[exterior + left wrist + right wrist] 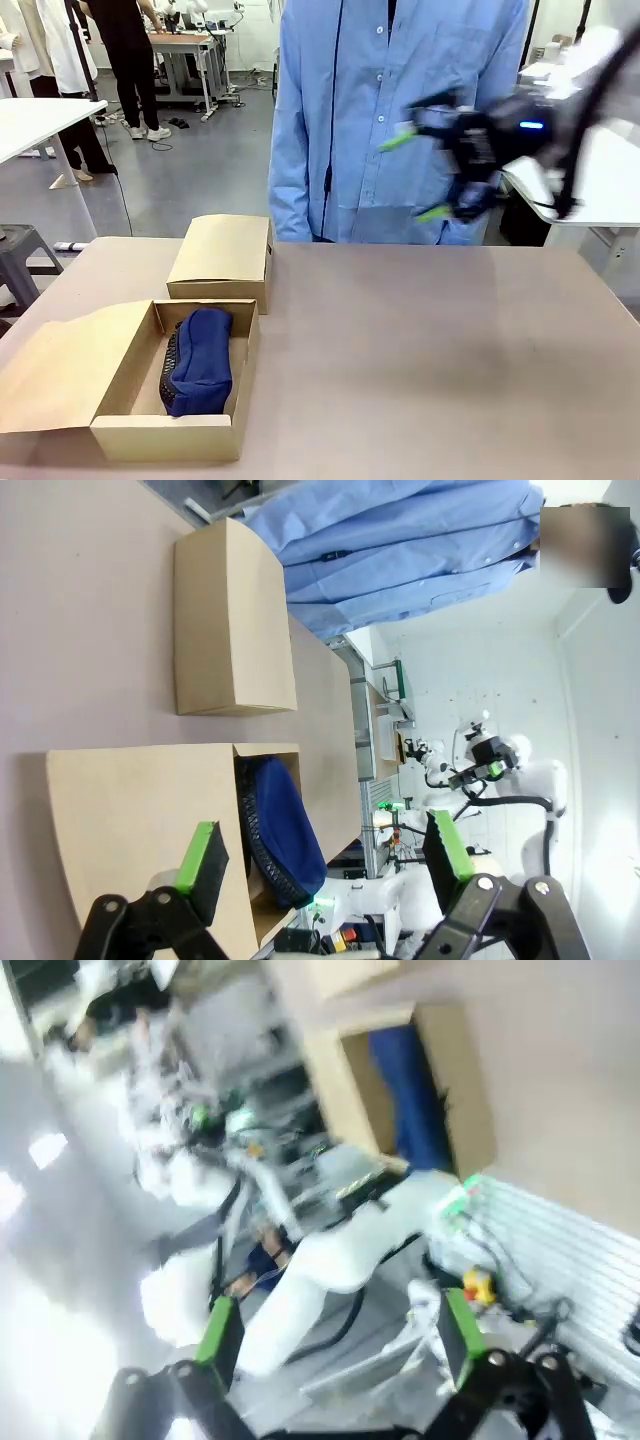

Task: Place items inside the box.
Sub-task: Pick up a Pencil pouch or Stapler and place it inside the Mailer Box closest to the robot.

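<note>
An open cardboard box (130, 435) stands at the table's front left, its flap folded out to the left. Inside lies a navy blue fabric pouch (203, 360) with a black netted edge along its left side. My right gripper (415, 176) is blurred, high above the table's far right in front of the person's shirt, open and holding nothing. The right wrist view is smeared; its gripper (340, 1328) is open, and the box (455, 1080) and pouch (410, 1090) show far off. My left gripper (324, 852) is open and bare, with the box (140, 810) and pouch (288, 830) beyond it.
A closed cardboard box (222, 258) stands just behind the open one, also seen as the closed box (230, 620) in the left wrist view. A person in a blue shirt (390, 110) stands at the far edge. The brown tabletop (440, 370) stretches to the right.
</note>
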`<state>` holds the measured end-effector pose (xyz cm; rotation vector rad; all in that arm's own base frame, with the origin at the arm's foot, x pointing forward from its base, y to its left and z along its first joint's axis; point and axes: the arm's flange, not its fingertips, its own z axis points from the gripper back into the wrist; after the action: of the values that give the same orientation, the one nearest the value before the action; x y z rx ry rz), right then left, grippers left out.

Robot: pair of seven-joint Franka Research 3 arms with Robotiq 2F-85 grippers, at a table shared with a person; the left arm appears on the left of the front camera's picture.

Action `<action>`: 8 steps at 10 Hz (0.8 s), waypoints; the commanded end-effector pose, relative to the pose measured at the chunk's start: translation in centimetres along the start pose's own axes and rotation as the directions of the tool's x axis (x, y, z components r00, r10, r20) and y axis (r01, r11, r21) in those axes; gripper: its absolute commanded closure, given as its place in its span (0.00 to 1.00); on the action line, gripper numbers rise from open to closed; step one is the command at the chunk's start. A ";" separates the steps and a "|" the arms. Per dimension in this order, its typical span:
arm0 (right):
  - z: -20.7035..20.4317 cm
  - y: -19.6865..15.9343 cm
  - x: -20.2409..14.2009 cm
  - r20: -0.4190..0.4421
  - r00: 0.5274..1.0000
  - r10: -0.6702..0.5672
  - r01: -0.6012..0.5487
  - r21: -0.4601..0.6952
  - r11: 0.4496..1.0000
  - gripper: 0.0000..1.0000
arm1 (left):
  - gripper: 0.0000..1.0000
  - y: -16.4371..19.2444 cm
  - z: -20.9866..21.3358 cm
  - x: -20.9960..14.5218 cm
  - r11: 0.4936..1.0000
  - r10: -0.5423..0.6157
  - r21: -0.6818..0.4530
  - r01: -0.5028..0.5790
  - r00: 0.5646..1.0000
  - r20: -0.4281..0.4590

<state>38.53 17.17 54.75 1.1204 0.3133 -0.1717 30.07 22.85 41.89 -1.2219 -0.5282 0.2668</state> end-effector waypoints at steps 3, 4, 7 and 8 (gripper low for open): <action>11.9 -13.8 0.2 -0.120 0.941 0.316 -0.286 0.215 0.934 0.00 | 0.00 0.0 -0.1 -0.1 1.000 -0.019 -0.022 0.019 1.000 0.009; 13.5 -18.6 -1.0 -0.011 0.922 0.388 -0.368 0.294 0.882 0.00 | 0.00 0.0 -0.1 -0.1 1.000 -0.019 -0.022 0.019 1.000 0.009; 10.9 -28.2 -3.3 0.441 0.839 0.318 -0.497 0.386 0.777 0.00 | 0.00 0.0 -0.1 -0.1 1.000 -0.019 -0.022 0.019 1.000 0.009; 14.2 -23.7 -2.6 0.123 0.907 0.403 -0.421 0.327 0.846 0.00 | 0.00 0.0 -0.1 -0.1 1.000 -0.019 -0.022 0.019 1.000 0.009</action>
<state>30.99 -7.91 37.70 1.5566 -0.1597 0.0332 30.08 22.84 41.88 -1.2221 -0.5276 0.2666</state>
